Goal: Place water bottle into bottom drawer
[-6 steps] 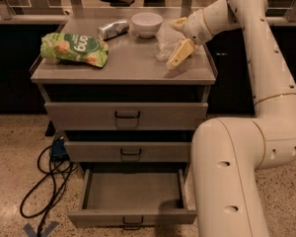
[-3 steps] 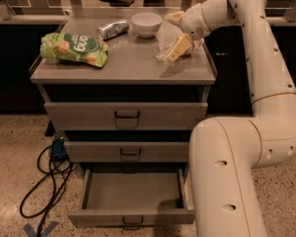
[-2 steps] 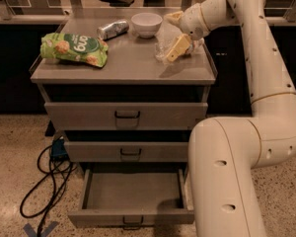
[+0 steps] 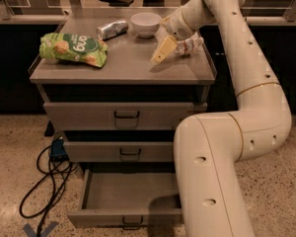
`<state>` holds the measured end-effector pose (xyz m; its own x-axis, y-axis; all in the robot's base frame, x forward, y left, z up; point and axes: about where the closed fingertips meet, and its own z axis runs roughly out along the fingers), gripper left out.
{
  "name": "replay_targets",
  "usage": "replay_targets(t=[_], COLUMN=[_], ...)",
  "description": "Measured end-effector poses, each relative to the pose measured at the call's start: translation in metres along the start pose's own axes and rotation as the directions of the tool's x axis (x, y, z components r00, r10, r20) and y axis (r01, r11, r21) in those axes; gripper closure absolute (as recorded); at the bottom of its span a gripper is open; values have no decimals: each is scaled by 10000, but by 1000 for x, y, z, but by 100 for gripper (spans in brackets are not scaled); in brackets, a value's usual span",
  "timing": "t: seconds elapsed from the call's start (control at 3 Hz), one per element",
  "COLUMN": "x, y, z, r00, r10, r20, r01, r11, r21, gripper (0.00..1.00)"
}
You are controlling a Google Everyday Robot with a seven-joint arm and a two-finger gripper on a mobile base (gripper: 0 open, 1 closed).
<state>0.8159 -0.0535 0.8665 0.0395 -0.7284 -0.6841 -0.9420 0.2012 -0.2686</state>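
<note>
Your gripper (image 4: pixel 164 49) sits low over cabinet top, just right-front of white bowl (image 4: pixel 145 23). Water bottle (image 4: pixel 189 45) tipped on side right of bowl, right against gripper, cap pointing away from bowl. Whether gripper holds it: no. Bottom drawer (image 4: pixel 126 217) stands pulled open, far below bowl. Silver can (image 4: pixel 112 29) left of bowl, green snack bag (image 4: pixel 73 48) further left.
</note>
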Motion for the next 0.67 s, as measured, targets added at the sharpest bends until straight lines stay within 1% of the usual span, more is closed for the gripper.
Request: replay_targets(t=[0.33,0.67], x=[6,6], y=[-3,-3], z=[1,2], r00=[9979,9982], r10=[572,542], r20=[-293,-268], r01=[-569,-539], r11=[9983,9985], r21=[136,118], gripper=[0,0])
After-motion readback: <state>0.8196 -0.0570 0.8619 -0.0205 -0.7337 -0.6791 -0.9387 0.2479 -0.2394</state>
